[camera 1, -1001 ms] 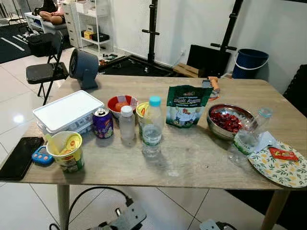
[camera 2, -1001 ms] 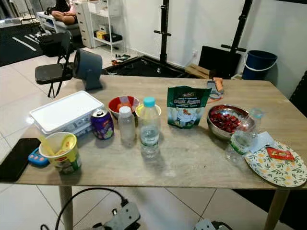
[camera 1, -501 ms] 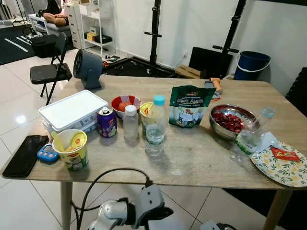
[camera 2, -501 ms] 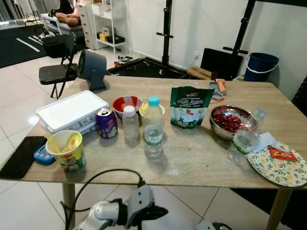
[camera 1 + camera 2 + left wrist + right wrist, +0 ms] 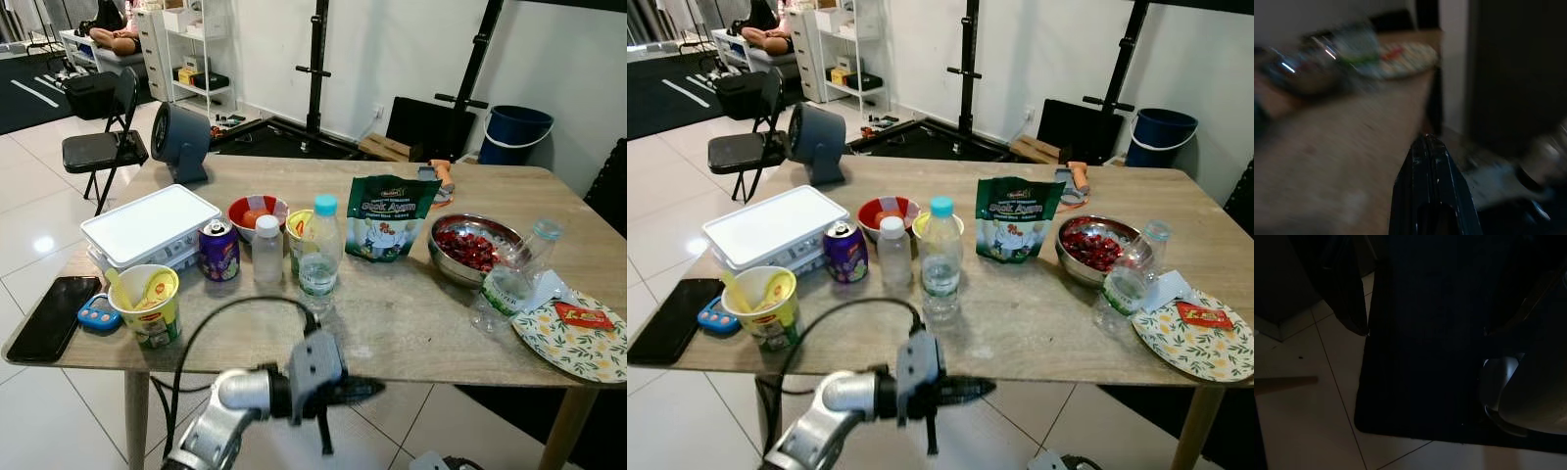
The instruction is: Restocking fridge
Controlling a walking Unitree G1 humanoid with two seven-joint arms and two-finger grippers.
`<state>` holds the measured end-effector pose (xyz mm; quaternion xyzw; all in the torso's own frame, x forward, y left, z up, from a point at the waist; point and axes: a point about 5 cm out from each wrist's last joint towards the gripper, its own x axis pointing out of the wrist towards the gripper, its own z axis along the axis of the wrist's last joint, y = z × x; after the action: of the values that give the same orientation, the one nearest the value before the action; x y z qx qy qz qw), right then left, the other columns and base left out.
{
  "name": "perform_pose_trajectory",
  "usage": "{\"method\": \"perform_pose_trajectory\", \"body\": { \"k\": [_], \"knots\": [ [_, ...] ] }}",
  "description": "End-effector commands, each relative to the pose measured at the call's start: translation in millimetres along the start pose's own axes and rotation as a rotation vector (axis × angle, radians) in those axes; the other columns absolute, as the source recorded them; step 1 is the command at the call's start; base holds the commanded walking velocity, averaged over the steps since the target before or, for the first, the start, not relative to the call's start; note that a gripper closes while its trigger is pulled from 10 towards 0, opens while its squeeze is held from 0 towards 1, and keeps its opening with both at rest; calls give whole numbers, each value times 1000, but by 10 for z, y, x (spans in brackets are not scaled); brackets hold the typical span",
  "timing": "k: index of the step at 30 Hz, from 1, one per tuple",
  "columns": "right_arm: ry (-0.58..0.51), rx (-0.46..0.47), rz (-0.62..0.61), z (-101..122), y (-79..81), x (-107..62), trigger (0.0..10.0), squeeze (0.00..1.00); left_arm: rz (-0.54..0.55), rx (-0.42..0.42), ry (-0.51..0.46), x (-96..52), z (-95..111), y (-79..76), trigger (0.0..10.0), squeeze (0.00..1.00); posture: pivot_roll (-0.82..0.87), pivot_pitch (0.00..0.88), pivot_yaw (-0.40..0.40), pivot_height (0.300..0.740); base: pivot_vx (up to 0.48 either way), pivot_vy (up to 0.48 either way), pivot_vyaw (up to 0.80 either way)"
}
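Approach step: left hand (image 5: 367, 392), fingers pressed together, lower centre, below surface (image 5: 411, 333) edge. Next: open toward water bottle (image 5: 316, 257).

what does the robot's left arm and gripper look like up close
The left arm is a rounded silver tube ending in a boxy grey wrist block. A thin black cable loops above it from the wrist block back toward the body. The left gripper has long, slim black fingers, seen in the left wrist view as matte black bars lying close together.
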<state>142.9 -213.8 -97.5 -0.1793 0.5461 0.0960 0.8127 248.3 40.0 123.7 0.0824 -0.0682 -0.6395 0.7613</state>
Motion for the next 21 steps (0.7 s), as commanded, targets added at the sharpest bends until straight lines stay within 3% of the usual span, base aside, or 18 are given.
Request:
{"method": "perform_pose_trajectory", "body": {
  "k": [1, 4, 9, 15, 16, 17, 18, 19, 20, 21],
  "knots": [
    [13, -6, 1, -25, 8, -1, 10000, 0, 22, 35, -60, 46, 177, 59, 10000, 0, -20, 0, -14, 740, 0, 0, 0],
    [12, -7, 2, -21, 13, 0, 10000, 0, 48, 65, -117, 61, 384, 126, 10000, 0, -20, 0, -14, 740, 0, 0, 0],
    [13, -7, 3, -20, 23, 1, 10000, 0, 209, 177, -253, 29, 852, 384, 10000, 0, -22, 0, -13, 740, 0, 0, 0],
    [15, -5, 3, -34, 32, 1, 10000, 0, 495, 341, -268, -140, 1208, 762, 10000, 0, -28, 0, -8, 740, 0, 0, 0],
    [15, -5, 3, -34, 32, 1, 10000, 0, 495, 341, -268, -140, 1208, 762, 10000, 0, -28, 0, -8, 740, 0, 0, 0],
    [16, -6, 3, -35, 34, 1, 10000, 0, 563, 352, -269, -197, 1270, 848, 10000, 0, -28, 0, -7, 740, 0, 0, 0],
    [16, -6, 3, -36, 35, 1, 10000, 0, 608, 357, -271, -238, 1314, 904, 10000, 220, -28, 0, -7, 740, 0, 0, 0],
    [16, -6, 3, -38, 36, 1, 10000, 0, 650, 369, -268, -280, 1353, 957, 10000, 220, -28, 0, -7, 740, 0, 0, 0],
    [17, -7, 4, -38, 40, 1, 10000, 0, 701, 384, -247, -337, 1369, 1025, 10000, 1000, -29, 0, -5, 740, 0, 0, 0],
    [17, -7, 4, -38, 40, 1, 10000, 0, 701, 384, -247, -337, 1369, 1025, 10000, 1000, -29, 0, -5, 740, 0, 0, 0]
  ]
}}
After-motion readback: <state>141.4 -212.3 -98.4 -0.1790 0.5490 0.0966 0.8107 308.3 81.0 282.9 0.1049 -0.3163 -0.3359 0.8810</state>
